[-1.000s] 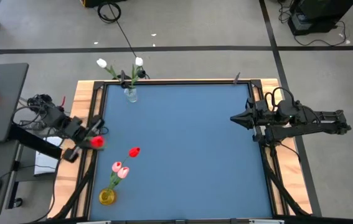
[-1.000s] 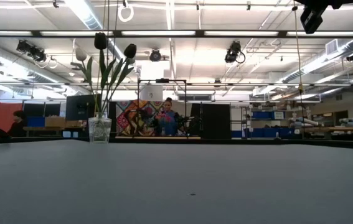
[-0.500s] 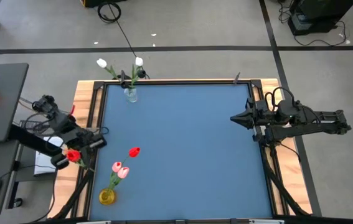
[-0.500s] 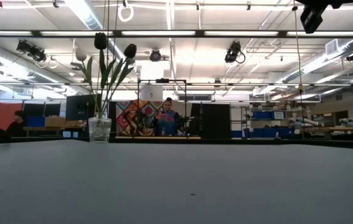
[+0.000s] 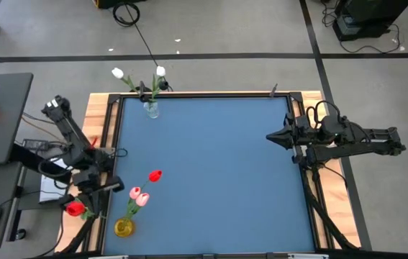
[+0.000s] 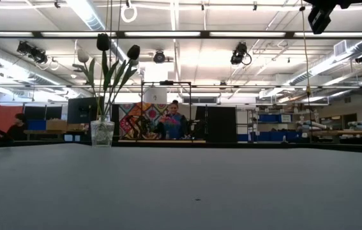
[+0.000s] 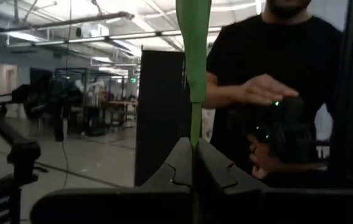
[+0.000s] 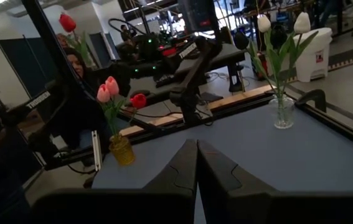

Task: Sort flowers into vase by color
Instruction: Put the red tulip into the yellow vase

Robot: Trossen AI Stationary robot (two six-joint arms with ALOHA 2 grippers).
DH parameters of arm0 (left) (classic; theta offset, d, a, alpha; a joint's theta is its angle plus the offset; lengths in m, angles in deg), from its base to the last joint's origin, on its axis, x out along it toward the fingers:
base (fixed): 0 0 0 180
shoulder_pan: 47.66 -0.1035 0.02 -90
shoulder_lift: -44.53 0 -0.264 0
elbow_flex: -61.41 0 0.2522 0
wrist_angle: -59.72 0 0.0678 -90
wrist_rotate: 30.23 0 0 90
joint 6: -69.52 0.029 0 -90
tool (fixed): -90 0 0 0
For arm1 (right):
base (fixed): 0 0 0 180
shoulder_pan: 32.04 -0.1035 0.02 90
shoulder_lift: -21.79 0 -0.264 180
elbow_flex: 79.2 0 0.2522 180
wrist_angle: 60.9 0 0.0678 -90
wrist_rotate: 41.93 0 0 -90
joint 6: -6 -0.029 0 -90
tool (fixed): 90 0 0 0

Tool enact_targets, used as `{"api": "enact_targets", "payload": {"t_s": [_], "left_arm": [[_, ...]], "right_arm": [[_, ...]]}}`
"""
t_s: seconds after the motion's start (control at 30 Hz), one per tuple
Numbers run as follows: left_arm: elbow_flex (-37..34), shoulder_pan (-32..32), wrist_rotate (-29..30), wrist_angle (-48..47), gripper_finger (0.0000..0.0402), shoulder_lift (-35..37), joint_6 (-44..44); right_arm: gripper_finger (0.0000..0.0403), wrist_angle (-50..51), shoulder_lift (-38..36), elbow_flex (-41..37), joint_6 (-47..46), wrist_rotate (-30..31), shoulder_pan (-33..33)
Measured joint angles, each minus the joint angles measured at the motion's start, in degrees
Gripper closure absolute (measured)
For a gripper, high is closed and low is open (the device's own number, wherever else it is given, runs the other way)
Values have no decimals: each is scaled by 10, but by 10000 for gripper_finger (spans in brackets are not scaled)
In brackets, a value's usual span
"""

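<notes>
Left tool (image 5: 81,201) is clenched on the green stem (image 7: 195,118) of a red tulip (image 5: 75,208), held off the left edge of the tabletop (image 5: 218,180), over its wooden border. Just inside that edge stands a yellow vase (image 5: 123,227) with two pink tulips (image 5: 138,195) in it; a second red tulip (image 5: 155,175) shows close beside the pink heads (whether it stands in the vase or lies on the surface cannot be told). Right tool (image 5: 270,137) waits with fingers pressed together, grasping nothing, over the right edge of the tabletop. At the far left corner a clear glass vase (image 5: 150,109) carries two white tulips (image 5: 139,73). Beyond the tabletop, a person in a black shirt (image 7: 276,74) stands close in the left wrist view.
</notes>
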Motion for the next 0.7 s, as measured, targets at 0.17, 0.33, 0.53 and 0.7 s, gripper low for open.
{"api": "enact_targets", "payload": {"t_s": [0.17, 0.33, 0.53, 0.7], "left_arm": [[-16, 26, 46, 11, 397, -34, 12], [-38, 43, 53, 40, 397, -62, 11], [-44, 67, 60, 78, 397, -91, 24], [-43, 77, 66, 101, 397, -117, 31]], "right_arm": [[384, 1, 0, 0, 0, 0, 0], [384, -1, 0, 0, 0, 0, 0], [384, -5, 0, 0, 0, 0, 0], [384, -4, 0, 0, 0, 0, 0]]}}
